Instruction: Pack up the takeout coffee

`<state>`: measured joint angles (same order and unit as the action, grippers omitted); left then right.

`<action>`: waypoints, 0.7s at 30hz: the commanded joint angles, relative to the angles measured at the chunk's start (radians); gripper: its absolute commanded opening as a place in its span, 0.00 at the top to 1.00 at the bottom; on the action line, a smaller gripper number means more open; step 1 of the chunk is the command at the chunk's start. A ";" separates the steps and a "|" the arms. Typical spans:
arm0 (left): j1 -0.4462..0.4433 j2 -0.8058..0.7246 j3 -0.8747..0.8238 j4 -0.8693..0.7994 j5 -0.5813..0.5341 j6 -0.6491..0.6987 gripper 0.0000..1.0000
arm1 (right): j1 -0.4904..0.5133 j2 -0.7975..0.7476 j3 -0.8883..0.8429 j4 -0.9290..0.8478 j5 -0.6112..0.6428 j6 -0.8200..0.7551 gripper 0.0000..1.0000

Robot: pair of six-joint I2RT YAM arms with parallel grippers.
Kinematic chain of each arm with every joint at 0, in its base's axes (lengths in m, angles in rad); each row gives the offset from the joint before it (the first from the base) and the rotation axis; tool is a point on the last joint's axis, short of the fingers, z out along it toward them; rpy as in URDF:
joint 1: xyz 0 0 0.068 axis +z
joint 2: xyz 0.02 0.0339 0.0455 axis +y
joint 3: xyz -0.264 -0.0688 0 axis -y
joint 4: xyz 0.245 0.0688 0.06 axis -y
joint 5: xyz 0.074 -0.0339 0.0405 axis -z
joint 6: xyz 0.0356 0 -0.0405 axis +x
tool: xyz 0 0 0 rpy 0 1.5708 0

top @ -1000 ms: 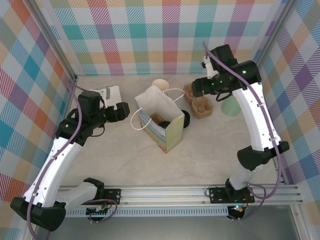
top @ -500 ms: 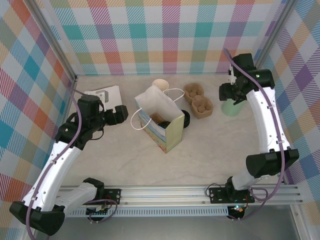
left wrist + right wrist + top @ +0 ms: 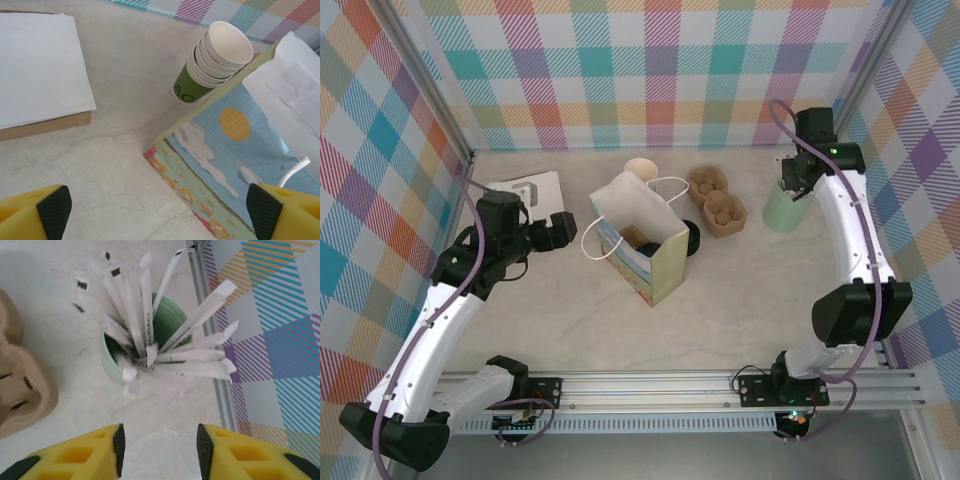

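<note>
Takeout coffee's black lid [image 3: 691,240] lies beside the bag [image 3: 660,270]; left gripper [image 3: 159,214] gapes empty facing the bag, right gripper [image 3: 161,450] hangs open, empty, over the stick pot [image 3: 111,365].

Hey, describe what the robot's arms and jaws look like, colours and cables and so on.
The left arm and right arm each have white shells on the long links, black joint housings and a purple cable looping alongside. Both are mounted on a silver rail. In the wrist views the jaws are yellow blocks with black inner pads.
</note>
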<state>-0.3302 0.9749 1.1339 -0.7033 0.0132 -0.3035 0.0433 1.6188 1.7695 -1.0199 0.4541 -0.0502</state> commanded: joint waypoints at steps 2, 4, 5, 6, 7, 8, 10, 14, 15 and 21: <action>0.006 -0.009 -0.010 0.015 -0.007 -0.011 0.07 | -0.007 0.064 -0.012 0.096 0.024 -0.035 0.57; 0.006 -0.008 -0.010 0.014 -0.007 -0.010 0.07 | -0.009 0.084 -0.010 0.113 0.025 -0.039 0.58; 0.006 -0.007 -0.010 0.014 -0.007 -0.011 0.07 | -0.012 0.095 -0.009 0.119 0.025 -0.039 0.58; 0.006 -0.008 -0.010 0.014 -0.007 -0.010 0.07 | -0.015 0.108 -0.006 0.123 0.025 -0.039 0.58; 0.006 -0.008 -0.009 0.014 -0.007 -0.011 0.07 | -0.017 0.116 -0.003 0.126 0.026 -0.038 0.59; 0.006 -0.008 -0.008 0.014 -0.006 -0.010 0.07 | -0.020 0.126 -0.002 0.130 0.028 -0.039 0.60; 0.006 -0.010 -0.008 0.013 -0.006 -0.011 0.07 | -0.028 0.142 -0.003 0.137 0.030 -0.038 0.61; 0.006 -0.009 -0.005 0.008 -0.009 -0.010 0.07 | -0.042 0.166 -0.012 0.151 0.034 -0.033 0.64; 0.006 -0.010 -0.003 0.007 -0.009 -0.009 0.07 | -0.043 0.169 -0.014 0.157 0.034 -0.034 0.66; 0.006 -0.003 0.001 0.007 -0.007 -0.008 0.06 | -0.047 0.178 -0.018 0.173 0.031 -0.039 0.79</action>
<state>-0.3302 0.9749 1.1339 -0.7036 0.0132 -0.3031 0.0002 1.7908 1.7611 -0.8742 0.4759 -0.0860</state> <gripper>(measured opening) 0.934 0.227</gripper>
